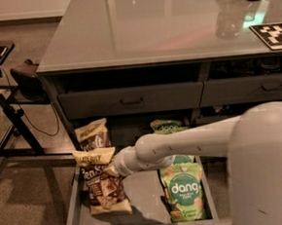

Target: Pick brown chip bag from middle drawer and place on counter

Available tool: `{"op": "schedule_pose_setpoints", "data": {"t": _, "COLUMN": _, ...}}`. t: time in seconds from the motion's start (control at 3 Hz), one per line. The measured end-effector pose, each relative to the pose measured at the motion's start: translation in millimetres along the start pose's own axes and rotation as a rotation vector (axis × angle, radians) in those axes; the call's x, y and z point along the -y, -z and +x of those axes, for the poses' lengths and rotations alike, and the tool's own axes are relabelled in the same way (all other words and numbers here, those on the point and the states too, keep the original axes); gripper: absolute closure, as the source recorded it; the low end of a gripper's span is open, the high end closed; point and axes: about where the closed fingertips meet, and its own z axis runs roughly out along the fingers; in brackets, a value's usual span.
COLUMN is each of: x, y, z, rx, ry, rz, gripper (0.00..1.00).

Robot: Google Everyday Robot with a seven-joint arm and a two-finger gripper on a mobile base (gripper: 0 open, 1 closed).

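One brown chip bag (103,186) lies front-left in the middle drawer (144,202) with the gripper (110,169) at its upper half, closed, so a shallow pinch on slick film could slip mid-lift and drop it short of the counter (149,26).

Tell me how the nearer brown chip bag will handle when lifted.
Likely light and floppy: the brown chip bag looks puffy and crinkled, so it may sag or crumple. Its smooth film could slip. The gripper sits at its upper part, in the middle drawer.
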Motion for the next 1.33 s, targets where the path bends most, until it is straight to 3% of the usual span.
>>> {"op": "schedule_pose_setpoints", "data": {"t": 0.33, "x": -6.3, "y": 24.5, "z": -9.8, "rx": 0.025, "ry": 0.042, "rz": -0.012, "gripper": 1.00}}
{"op": "schedule_pose_setpoints", "data": {"t": 0.67, "x": 3.3, "y": 7.7, "z": -2.8, "rx": 0.003, "ry": 0.013, "rz": -0.091, "gripper": 1.00}}
{"op": "schedule_pose_setpoints", "data": {"t": 1.0, "x": 23.1, "y": -29.2, "z": 10.5, "rx": -0.026, "ry": -0.056, "rz": -0.199, "gripper": 1.00}}
{"op": "schedule_pose_setpoints", "data": {"t": 1.33, "x": 24.6, "y": -13.8, "z": 3.1, "rx": -0.002, "ry": -0.037, "rz": -0.237, "gripper": 1.00}}
